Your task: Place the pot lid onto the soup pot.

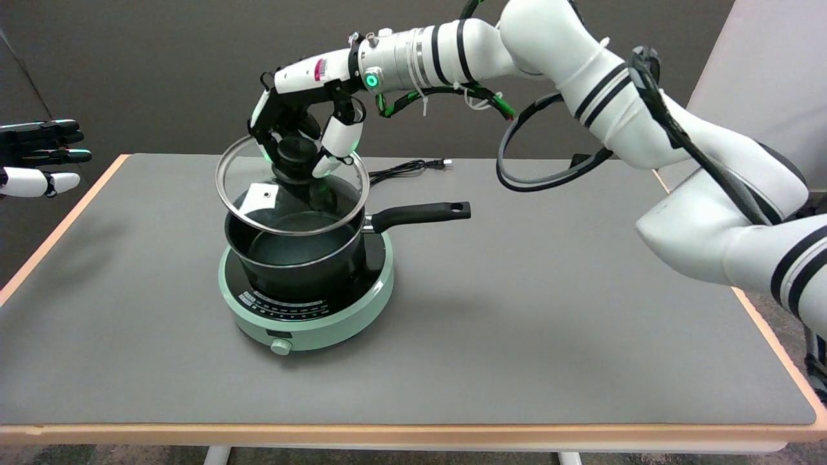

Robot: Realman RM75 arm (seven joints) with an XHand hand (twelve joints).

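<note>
A black soup pot (294, 258) with a long black handle (420, 214) pointing right stands on a round mint-green hotplate (362, 303) at the table's left middle. A glass pot lid (258, 200) with a metal rim and a black knob (296, 155) hangs tilted just above the pot's mouth, its near edge low over the rim. My right hand (303, 132) reaches down from above and grips the lid's knob between its fingers. Whether the lid's rim touches the pot is not clear.
The hotplate's black power cord (407, 169) lies on the grey table (549, 310) behind the pot. The idle left hand (39, 158) hangs in the air at the far left. Wooden table edges run along the front and sides.
</note>
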